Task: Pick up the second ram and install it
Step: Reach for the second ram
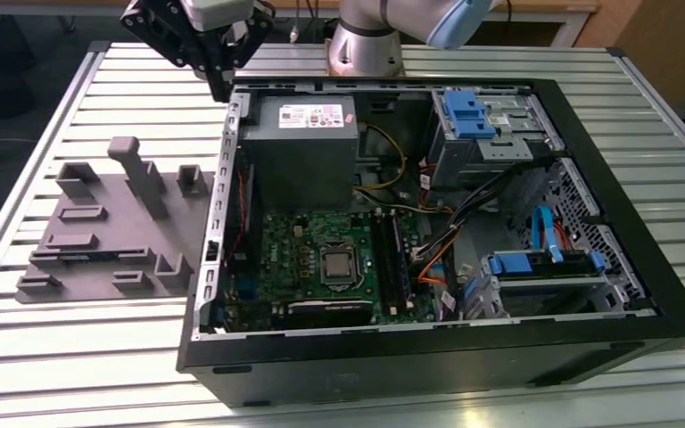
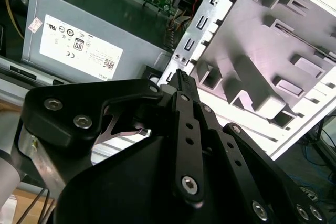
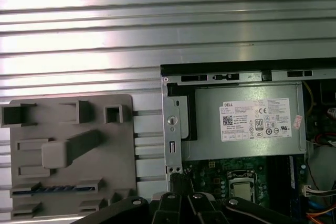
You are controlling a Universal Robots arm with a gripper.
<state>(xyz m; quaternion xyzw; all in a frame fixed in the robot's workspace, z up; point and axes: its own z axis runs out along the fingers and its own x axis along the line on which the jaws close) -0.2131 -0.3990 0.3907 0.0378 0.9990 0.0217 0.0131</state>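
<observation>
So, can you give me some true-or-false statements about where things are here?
The second ram lies in a slot of the grey tray. True.
The computer case is closed. False: its side is open and the motherboard shows.
The grey tray sits inside the computer case. False: it lies on the table beside it.
The gripper hovers by the computer case's corner next to the power supply. True.

Grey tray (image 3: 118, 156); blue-green second ram (image 3: 52, 189); green motherboard (image 1: 301, 245); black case (image 1: 438, 357); silver table (image 1: 81, 357) (striped with ridges).
</observation>
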